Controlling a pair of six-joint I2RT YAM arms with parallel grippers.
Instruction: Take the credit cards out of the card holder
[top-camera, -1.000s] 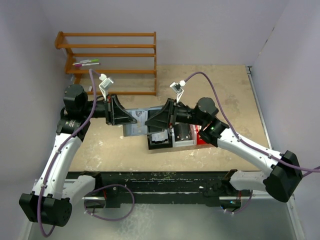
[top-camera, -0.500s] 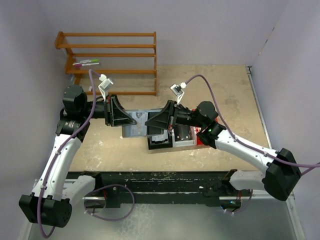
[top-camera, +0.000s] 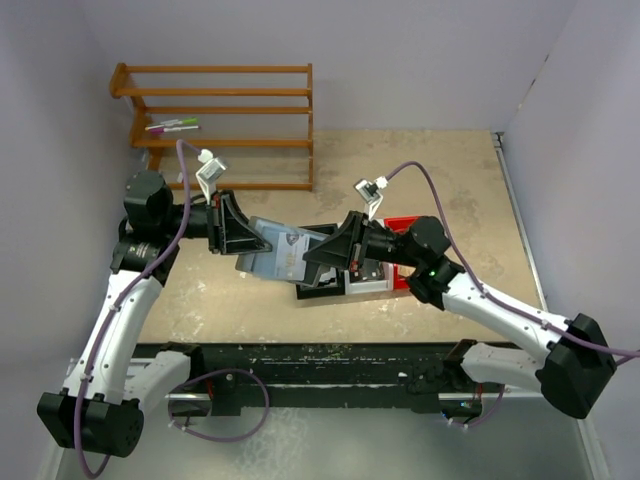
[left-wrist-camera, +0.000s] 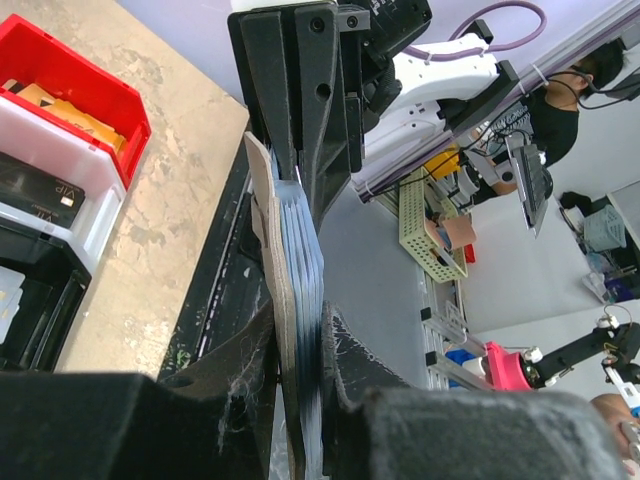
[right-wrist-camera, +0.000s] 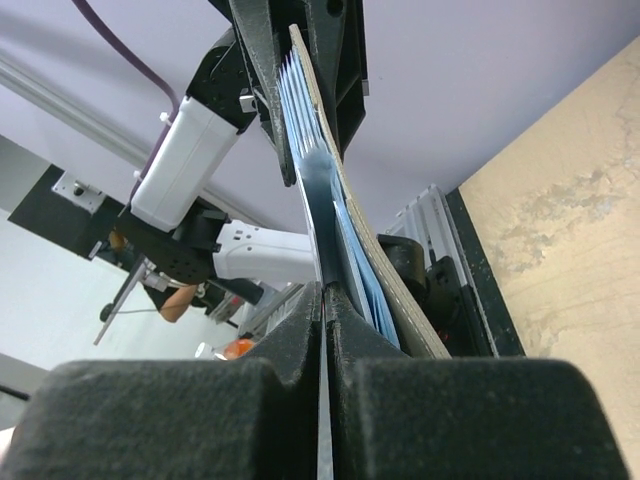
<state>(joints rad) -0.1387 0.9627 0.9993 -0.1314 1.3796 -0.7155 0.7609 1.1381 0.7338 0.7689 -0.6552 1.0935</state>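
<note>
From above, the left gripper (top-camera: 243, 238) clamps one end of the flat blue-grey folding card holder (top-camera: 270, 258), with the right gripper (top-camera: 318, 256) at its other end — in the left wrist view the holder stands edge-on, squeezed between the fingers — and in the right wrist view the fingers are pressed tight on a thin pale silvery-grey card (right-wrist-camera: 318, 215).

Blue-grey card holder (top-camera: 268, 257) aloft, silvery card (right-wrist-camera: 318, 210) protruding

Top view overhead, both wrist views close, sharing the card holder (left-wrist-camera: 298, 270)
</note>
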